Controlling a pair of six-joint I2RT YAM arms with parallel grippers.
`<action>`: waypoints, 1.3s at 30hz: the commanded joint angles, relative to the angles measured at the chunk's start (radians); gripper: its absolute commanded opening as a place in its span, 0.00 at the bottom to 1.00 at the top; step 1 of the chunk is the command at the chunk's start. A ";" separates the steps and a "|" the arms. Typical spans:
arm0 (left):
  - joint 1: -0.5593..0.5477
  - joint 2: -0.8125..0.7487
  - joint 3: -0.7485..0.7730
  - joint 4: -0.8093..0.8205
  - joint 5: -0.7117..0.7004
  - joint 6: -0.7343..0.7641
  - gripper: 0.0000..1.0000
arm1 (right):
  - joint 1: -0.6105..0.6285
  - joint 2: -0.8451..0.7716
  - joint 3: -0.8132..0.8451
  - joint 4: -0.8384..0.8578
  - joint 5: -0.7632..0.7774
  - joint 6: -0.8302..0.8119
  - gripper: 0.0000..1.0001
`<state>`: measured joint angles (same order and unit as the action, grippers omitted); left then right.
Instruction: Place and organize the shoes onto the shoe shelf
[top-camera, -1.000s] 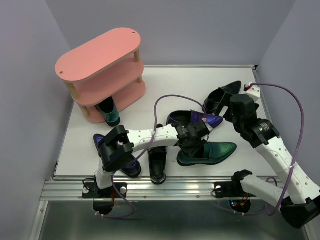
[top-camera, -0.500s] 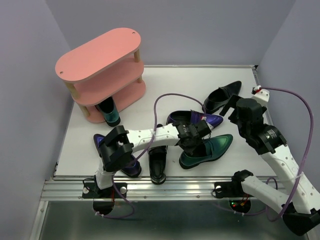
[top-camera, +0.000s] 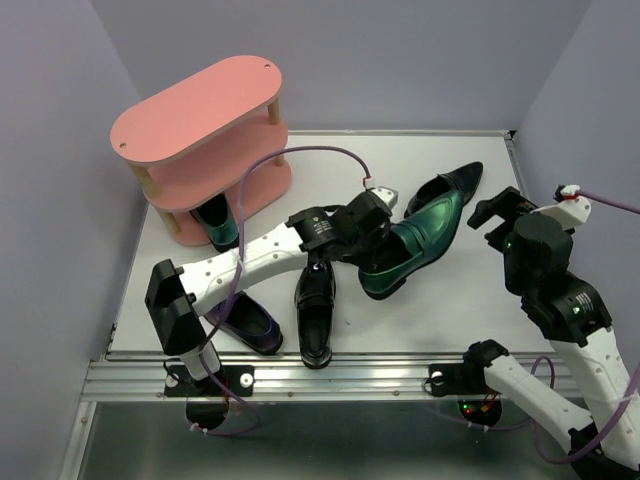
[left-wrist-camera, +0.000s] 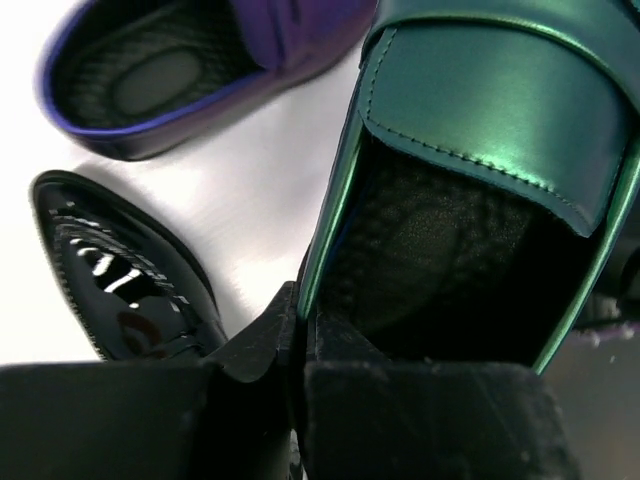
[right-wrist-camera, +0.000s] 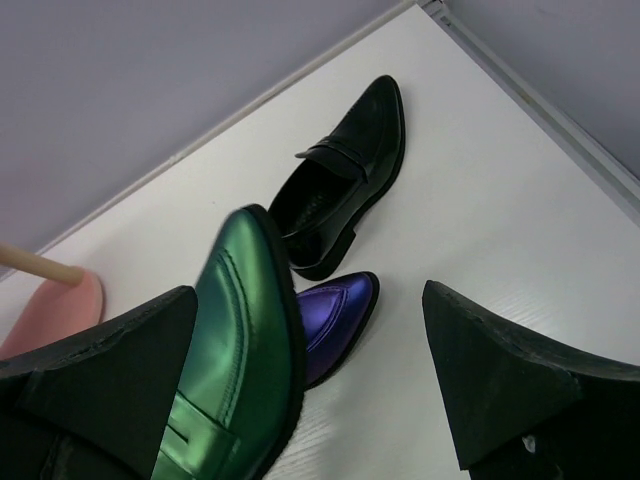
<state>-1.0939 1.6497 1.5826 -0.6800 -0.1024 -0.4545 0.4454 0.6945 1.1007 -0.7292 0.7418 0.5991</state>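
the pink shelf (top-camera: 195, 120) stands at the back left of the white table (top-camera: 450, 310), three oval boards stacked on pale posts. a green shoe (top-camera: 217, 226) sits on its lowest board, one end poking out toward the front. nearer the front edge, by the left arm's base, a purple shoe (top-camera: 245, 322) lies flat, and just beside it on the right is a glossy black shoe (top-camera: 315, 310). over the middle of the table the left gripper (left-wrist-camera: 303, 318) is pinched tight on the side rim of a green loafer (top-camera: 415, 240), one finger inside the opening and one outside. the loafer is tilted, toe up toward the back right. it looks lifted off the table, though the top view does not quite settle that. the toe of a second purple shoe (right-wrist-camera: 335, 315) peeks out from under it. behind, near the back right, a pointed black shoe (top-camera: 450, 185) lies on the table. at the far right the right gripper (top-camera: 498, 208) hangs with its fingers spread wide, holding nothing, close to the pointed black shoe but apart from it.
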 joint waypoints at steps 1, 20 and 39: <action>0.080 -0.085 0.059 0.030 -0.080 -0.093 0.00 | -0.007 -0.013 0.053 0.017 0.041 0.007 1.00; 0.433 -0.206 -0.134 -0.036 -0.379 -0.493 0.00 | -0.007 0.036 0.025 0.054 -0.078 0.021 1.00; 0.416 -0.169 -0.260 0.082 -0.289 -0.386 0.00 | -0.007 0.034 0.005 0.062 -0.091 0.022 1.00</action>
<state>-0.6643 1.4963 1.3457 -0.6888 -0.4309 -0.8654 0.4454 0.7334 1.1088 -0.7246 0.6533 0.6106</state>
